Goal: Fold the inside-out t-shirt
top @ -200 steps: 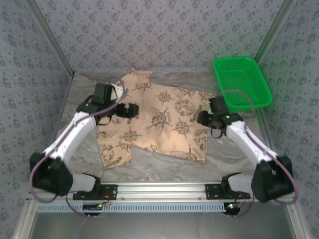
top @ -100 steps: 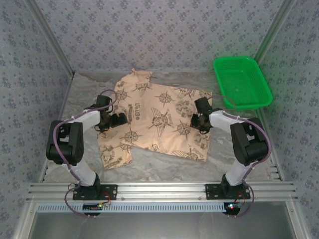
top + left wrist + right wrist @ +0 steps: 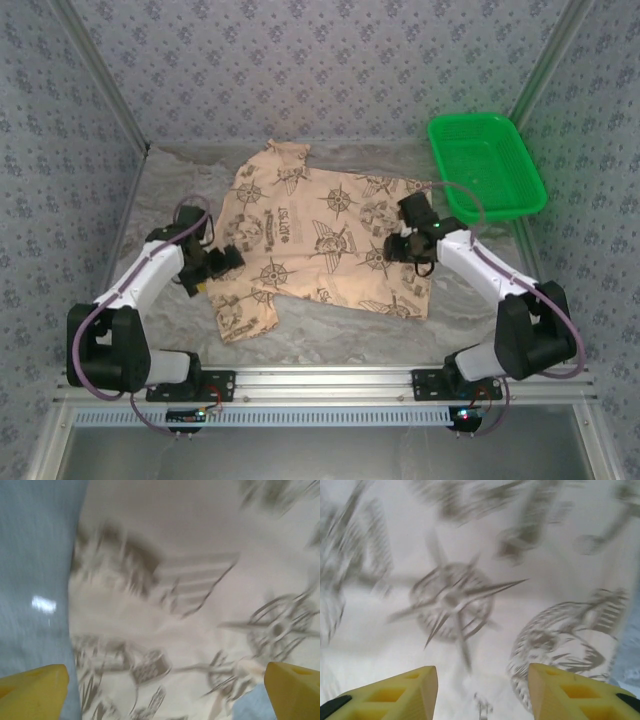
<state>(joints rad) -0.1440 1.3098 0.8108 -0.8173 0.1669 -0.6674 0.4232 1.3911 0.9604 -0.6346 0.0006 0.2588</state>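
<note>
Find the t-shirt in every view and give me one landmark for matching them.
Top external: the t-shirt lies spread in the middle of the table.
Left wrist: the t-shirt covers the centre and right, with bare table on the left.
Right wrist: the t-shirt spans almost the whole frame, blurred.
Shared landmark: the dark compass-star emblem printed on the cloth.

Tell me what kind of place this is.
Probably a robot test cell, not a home: a left arm and right arm bolted to a metal rail, patterned walls around a table, and a shirt and basket laid out.
</note>
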